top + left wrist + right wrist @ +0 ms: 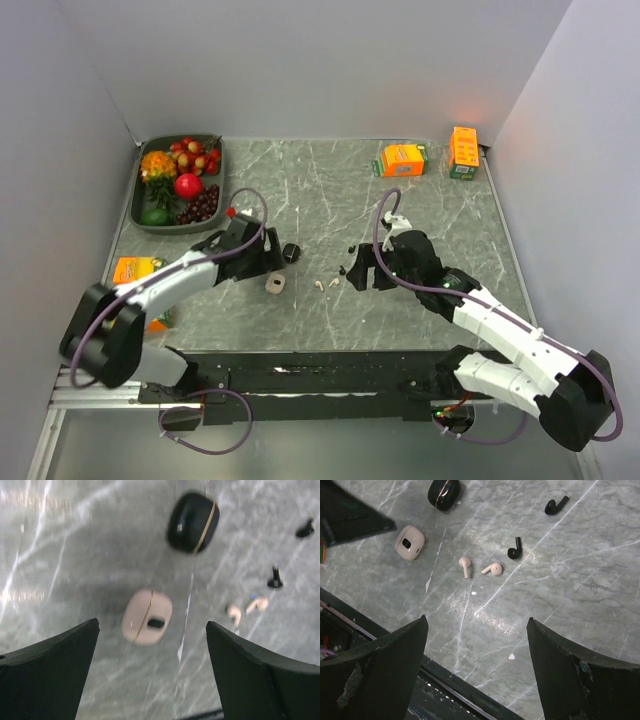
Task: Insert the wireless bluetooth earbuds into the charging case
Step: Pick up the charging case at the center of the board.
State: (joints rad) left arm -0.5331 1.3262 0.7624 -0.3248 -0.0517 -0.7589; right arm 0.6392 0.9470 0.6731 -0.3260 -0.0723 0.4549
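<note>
Two closed charging cases lie mid-table: a black one with a gold seam (291, 253) (193, 522) (444, 493) and a beige one (275, 285) (147, 617) (410, 542). Right of them lie two white earbuds (326, 284) (234, 613) (465, 566) and two black earbuds (342, 269) (274, 578) (515, 550), all loose on the marble. My left gripper (270, 260) (152, 624) hovers open just above the beige case, holding nothing. My right gripper (360, 272) (477, 620) is open and empty, just right of the white earbuds over the middle of the table.
A tray of fruit (142, 215) sits at the back left. Two orange boxes (403, 159) (463, 152) stand at the back right, another orange box (135, 270) at the left edge. A black rail (300, 370) (470, 695) runs along the table's near edge.
</note>
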